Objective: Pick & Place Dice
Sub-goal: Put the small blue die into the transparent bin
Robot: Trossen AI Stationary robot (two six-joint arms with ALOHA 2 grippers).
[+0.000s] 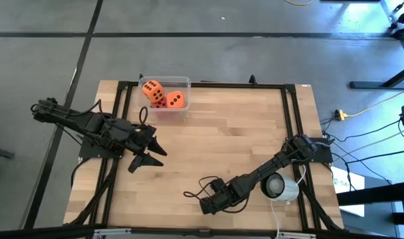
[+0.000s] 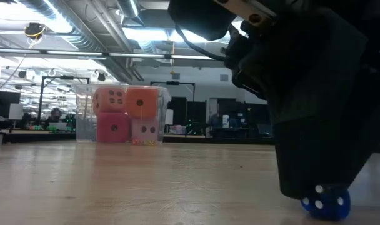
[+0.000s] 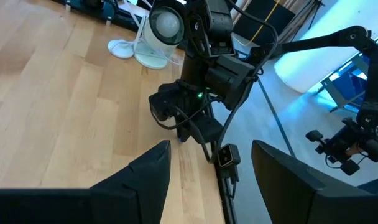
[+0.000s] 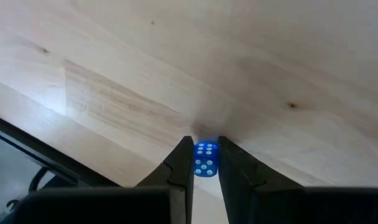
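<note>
A clear box point(image 1: 166, 97) stands at the table's far edge, left of the middle. It holds two orange dice point(image 1: 151, 89) point(image 1: 176, 100) on top of a red one point(image 2: 113, 128) and a pale pink one point(image 2: 145, 130). A small blue die with white pips point(image 4: 205, 159) lies near the table's near edge. My right gripper point(image 1: 208, 204) points steeply down over it, fingers closed on it. My left gripper point(image 1: 152, 156) hangs open above the table's left side, holding nothing. My right gripper pinches the blue die's two opposite side faces point(image 4: 196, 160) between its fingertips point(image 4: 184, 163). The fingers come from above, slanting down. The die's underside point(image 2: 326, 212) sits on the table, and a six-pip face points toward the wrist camera.
A white round device point(image 1: 280, 187) with its cable lies on the table's right side beside my right arm. A black frame rail point(image 1: 292, 113) runs round the wooden top. The wide middle of the table point(image 1: 228, 133) is bare wood.
</note>
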